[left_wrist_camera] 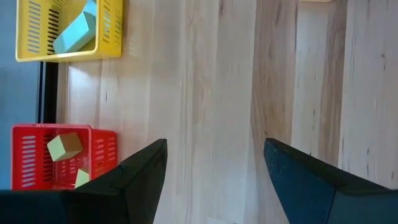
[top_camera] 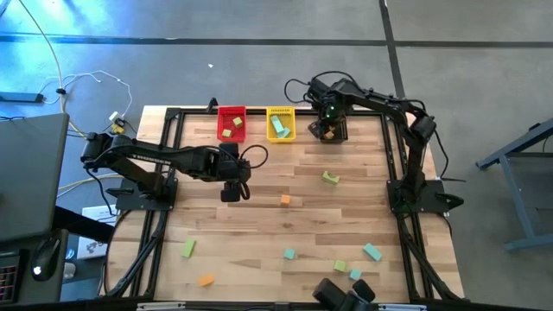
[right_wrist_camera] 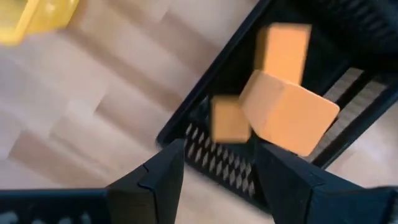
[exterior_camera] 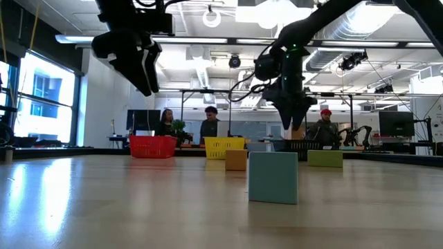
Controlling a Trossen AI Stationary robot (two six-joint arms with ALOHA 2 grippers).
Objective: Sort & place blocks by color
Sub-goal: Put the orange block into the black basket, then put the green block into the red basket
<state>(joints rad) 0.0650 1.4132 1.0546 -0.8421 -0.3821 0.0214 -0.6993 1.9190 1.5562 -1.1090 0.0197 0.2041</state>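
Orange blocks (right_wrist_camera: 283,106) fill the right wrist view, two of them lying in the black bin (top_camera: 329,131) at the far side of the wooden table (top_camera: 259,225) and a third dropping into it; the right gripper (top_camera: 328,114) hangs directly above that bin, its fingers (right_wrist_camera: 155,180) parted with nothing between them. Beside the black bin stand the yellow bin (top_camera: 281,123) with two teal blocks (left_wrist_camera: 74,32) inside and the red bin (top_camera: 231,123) with two yellow-green blocks (left_wrist_camera: 64,146) inside. The left gripper (top_camera: 231,192) hovers over bare wood near the table's middle, jaws spread wide and empty (the planks show plainly between them). More blocks lie loose on the table: a green one (top_camera: 331,178) and an orange one (top_camera: 285,199) around the centre; teal, green and orange pieces (top_camera: 289,254) scattered along the near edge.
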